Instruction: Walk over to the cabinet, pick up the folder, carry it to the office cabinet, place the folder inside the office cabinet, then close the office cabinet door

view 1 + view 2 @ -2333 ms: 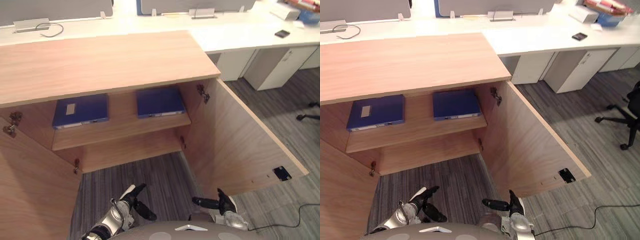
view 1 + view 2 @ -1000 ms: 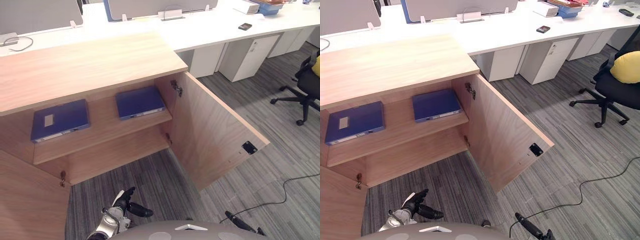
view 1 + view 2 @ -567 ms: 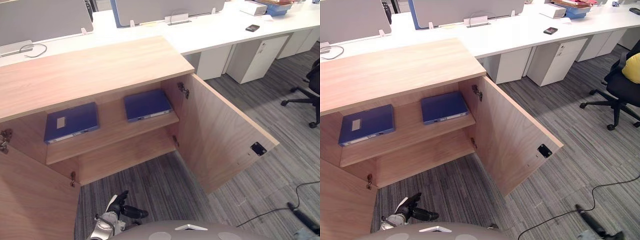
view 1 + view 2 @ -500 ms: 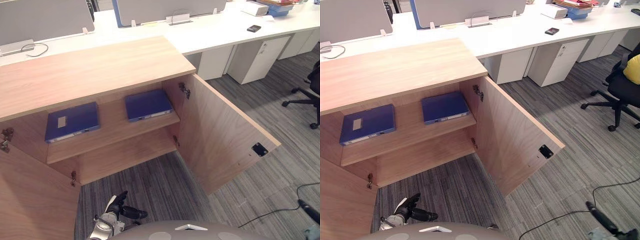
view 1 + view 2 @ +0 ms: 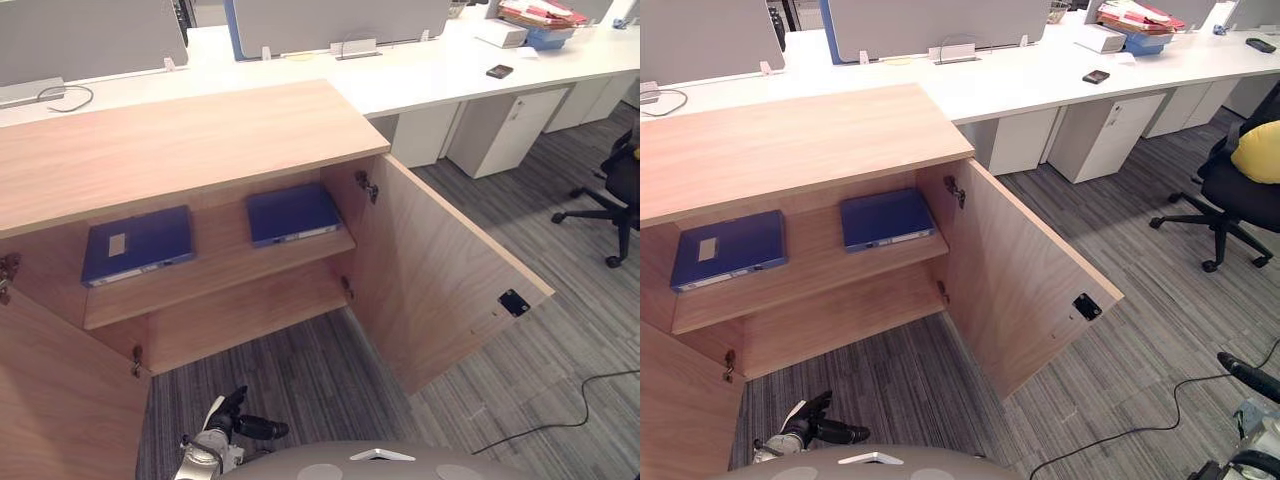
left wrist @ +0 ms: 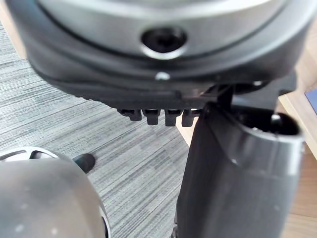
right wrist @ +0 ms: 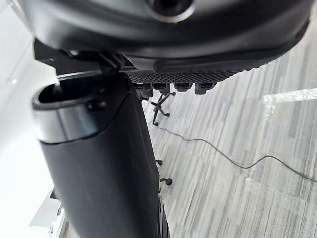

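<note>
Open cabinet ahead, nothing picked up yet.
Left folder and right folder lie flat on the cabinet shelf; left hand hangs low, right hand is moving, raised off to the side; both empty, likely out of reach.

right hand: mostly cut off at edge
left door: cropped
folder: I can't read its label

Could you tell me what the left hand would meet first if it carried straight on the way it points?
Probably the carpet: the left hand hangs low before the open cabinet, fingers aimed toward the robot's right. Beyond stands the open right door, though depth is unclear.
</note>
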`<state>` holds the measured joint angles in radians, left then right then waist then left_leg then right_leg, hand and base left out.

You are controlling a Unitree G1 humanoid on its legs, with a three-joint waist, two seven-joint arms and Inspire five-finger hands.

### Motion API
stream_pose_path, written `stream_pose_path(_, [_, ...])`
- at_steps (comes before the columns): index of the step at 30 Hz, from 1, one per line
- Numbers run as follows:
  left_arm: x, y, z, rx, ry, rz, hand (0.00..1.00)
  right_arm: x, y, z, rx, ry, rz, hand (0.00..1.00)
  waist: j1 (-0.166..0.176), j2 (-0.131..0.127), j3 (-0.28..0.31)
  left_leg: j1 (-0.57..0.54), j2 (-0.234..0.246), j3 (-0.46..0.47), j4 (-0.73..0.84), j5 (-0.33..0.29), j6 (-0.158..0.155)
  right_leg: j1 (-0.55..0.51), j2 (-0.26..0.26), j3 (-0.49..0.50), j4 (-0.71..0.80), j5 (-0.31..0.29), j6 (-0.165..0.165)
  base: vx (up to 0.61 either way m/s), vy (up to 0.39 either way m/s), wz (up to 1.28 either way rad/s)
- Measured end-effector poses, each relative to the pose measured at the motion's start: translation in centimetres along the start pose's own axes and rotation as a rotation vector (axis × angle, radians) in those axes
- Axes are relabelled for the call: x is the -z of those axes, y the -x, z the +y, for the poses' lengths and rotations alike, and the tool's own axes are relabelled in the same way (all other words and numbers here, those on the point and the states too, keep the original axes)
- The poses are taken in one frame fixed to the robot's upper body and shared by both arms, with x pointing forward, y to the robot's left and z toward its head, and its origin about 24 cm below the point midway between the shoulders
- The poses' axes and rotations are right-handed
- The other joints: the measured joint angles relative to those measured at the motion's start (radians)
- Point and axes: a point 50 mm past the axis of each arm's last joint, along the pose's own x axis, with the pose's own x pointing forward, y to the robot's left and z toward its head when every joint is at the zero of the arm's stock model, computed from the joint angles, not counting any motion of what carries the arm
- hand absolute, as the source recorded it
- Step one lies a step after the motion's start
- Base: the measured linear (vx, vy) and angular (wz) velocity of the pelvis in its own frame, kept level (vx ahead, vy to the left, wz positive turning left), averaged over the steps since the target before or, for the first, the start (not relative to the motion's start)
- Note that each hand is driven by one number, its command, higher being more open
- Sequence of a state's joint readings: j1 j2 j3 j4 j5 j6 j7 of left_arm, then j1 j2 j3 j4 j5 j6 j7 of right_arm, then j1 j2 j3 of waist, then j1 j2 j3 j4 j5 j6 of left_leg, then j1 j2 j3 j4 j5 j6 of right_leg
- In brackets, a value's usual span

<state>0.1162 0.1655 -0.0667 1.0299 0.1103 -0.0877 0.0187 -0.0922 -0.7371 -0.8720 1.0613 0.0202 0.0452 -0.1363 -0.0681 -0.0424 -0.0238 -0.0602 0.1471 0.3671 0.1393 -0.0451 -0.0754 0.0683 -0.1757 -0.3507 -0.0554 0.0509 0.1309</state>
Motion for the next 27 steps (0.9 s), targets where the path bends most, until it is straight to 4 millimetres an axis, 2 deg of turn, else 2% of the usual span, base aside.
stream_pose_path(3, [0.1, 0.0, -0.4, 0.005, 0.014, 0.002, 1.0, -1.2, 0.2, 1.4, -0.049, 0.084, -0.056, 1.0, 0.001, 0.004, -0.004, 0.002, -0.002, 0.003, 0.0, 0.001, 0.001, 0.0, -0.004, 0.001, 0.0, 0.001, 0.0, 0.0, 0.0, 0.0])
stream_pose_path(6, [0.1, 0.1, -1.1, 0.019, 0.031, 0.002, 1.0, -2.7, 0.5, 2.9, -0.096, 0.147, -0.129, 1.0, 0.009, 0.021, -0.014, 0.003, -0.007, 0.005, -0.002, 0.003, 0.003, -0.001, -0.007, 0.001, -0.001, 0.001, 0.001, 0.0, 0.0, 0.0])
stream_pose_path(9, [-0.1, 0.1, -1.5, 0.027, 0.052, -0.005, 1.0, -3.6, 1.3, 5.8, -0.175, 0.182, -0.188, 1.0, 0.011, 0.034, -0.011, 0.007, -0.007, 0.01, -0.005, 0.004, 0.004, -0.001, -0.007, 0.006, -0.002, 0.002, 0.001, -0.01, 0.001, -0.04])
stream_pose_path(10, [-0.2, 0.1, -1.7, 0.032, 0.055, -0.007, 1.0, -3.6, 2.2, 7.8, -0.241, 0.209, -0.227, 1.0, 0.011, 0.038, -0.006, 0.012, -0.005, 0.016, -0.006, 0.004, 0.004, -0.002, -0.006, 0.017, -0.003, 0.002, 0.001, -0.01, 0.002, -0.13])
stream_pose_path(12, [-0.3, 0.0, -1.9, 0.037, 0.054, -0.009, 1.0, -3.5, 3.2, 9.7, -0.305, 0.233, -0.256, 1.0, 0.014, 0.04, -0.005, 0.015, -0.004, 0.029, -0.009, 0.004, 0.003, -0.009, -0.006, 0.031, -0.004, 0.005, 0.001, -0.01, 0.003, -0.24])
stream_pose_path(13, [-0.5, 0.0, -2.0, 0.042, 0.046, -0.015, 1.0, -3.1, 4.2, 11.6, -0.37, 0.253, -0.272, 1.0, 0.019, 0.041, -0.003, 0.016, -0.001, 0.046, -0.012, 0.004, 0.003, -0.019, -0.003, 0.047, -0.007, 0.01, -0.001, 0.02, 0.004, -0.71])
stream_pose_path(14, [-1.5, -0.2, -2.3, 0.061, 0.019, -0.044, 1.0, -1.8, 7.1, 16.3, -0.539, 0.285, -0.287, 1.0, 0.037, 0.042, 0.034, 0.034, 0.003, 0.078, -0.012, -0.001, 0.0, -0.028, 0.001, 0.092, -0.022, 0.027, -0.004, 0.03, 0.009, -0.67])
stream_pose_path(17, [-1.6, -0.3, -2.3, 0.064, 0.017, -0.048, 1.0, -1.8, 7.3, 16.6, -0.555, 0.308, -0.299, 1.0, 0.036, 0.041, 0.042, 0.035, 0.003, 0.078, -0.012, -0.005, 0.0, -0.034, 0.002, 0.104, -0.022, 0.028, -0.004, 0.03, -0.004, -0.27])
stream_pose_path(19, [-2.1, -0.4, -2.4, 0.071, -0.004, -0.061, 1.0, -2.1, 8.4, 17.6, -0.581, 0.342, -0.352, 1.0, 0.032, 0.044, 0.053, 0.04, 0.003, 0.075, -0.017, -0.007, -0.004, -0.037, 0.004, 0.112, -0.022, 0.029, -0.004, 0.01, -0.014, -0.17])
stream_pose_path(21, [-2.2, -0.4, -2.8, 0.097, -0.06, -0.064, 1.0, -2.0, 10.8, 18.7, -0.681, 0.442, -0.468, 1.0, 0.016, 0.04, 0.059, 0.037, 0.002, 0.079, -0.026, -0.007, -0.004, -0.052, 0.005, 0.12, -0.022, 0.031, -0.003, 0.01, -0.019, -0.2])
stream_pose_path(24, [-2.6, -0.4, -3.5, 0.135, -0.129, -0.079, 1.0, -0.4, 12.2, 19.2, -0.809, 0.527, -0.477, 1.0, 0.007, 0.031, 0.056, 0.047, 0.0, 0.075, -0.051, 0.005, -0.007, -0.048, 0.009, 0.112, -0.022, 0.031, -0.003, 0.01, -0.026, 0.0])
stream_pose_path(27, [-3.1, -0.5, -4.0, 0.17, -0.17, -0.094, 1.0, 2.3, 14.4, 20.3, -1.015, 0.669, -0.452, 1.0, 0.01, 0.011, 0.054, 0.049, -0.002, 0.047, -0.098, 0.042, -0.009, -0.042, 0.017, 0.075, -0.022, 0.031, -0.003, 0.0, -0.065, 0.27])
